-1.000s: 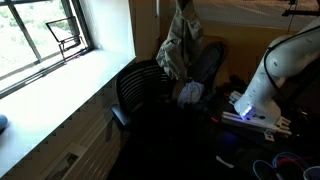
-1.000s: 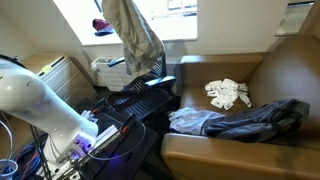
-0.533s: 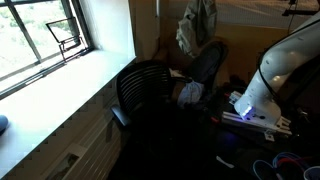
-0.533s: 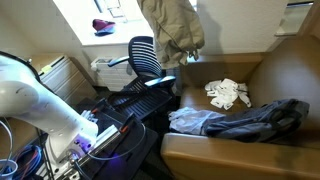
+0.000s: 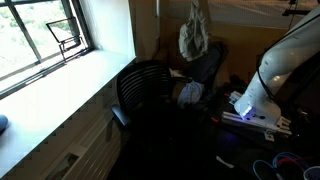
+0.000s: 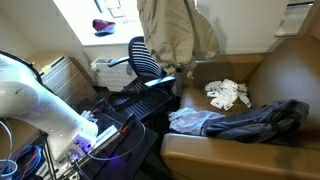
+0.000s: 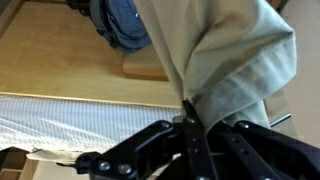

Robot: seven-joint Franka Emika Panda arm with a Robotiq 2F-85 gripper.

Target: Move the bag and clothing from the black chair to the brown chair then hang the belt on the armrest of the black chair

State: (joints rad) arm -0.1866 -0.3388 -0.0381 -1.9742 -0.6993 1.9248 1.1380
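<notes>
The gripper [image 7: 189,122] is seen clenched on a khaki garment [image 6: 175,35], which is held in the air above the left side of the brown chair [image 6: 296,72]. A dark bag [image 6: 250,118] and a white cloth [image 6: 228,93] are laid on its seat. The black chair [image 6: 146,56] is placed further left.

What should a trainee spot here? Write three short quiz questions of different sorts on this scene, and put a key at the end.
1. True or false: the gripper is shut on the beige garment.
2. The bag lying on the brown chair is: A red, B dark blue-grey, C yellow.
3. Fill in: the crumpled item beside that bag is ____ in colour.
Key: 1 true; 2 B; 3 white.
</notes>
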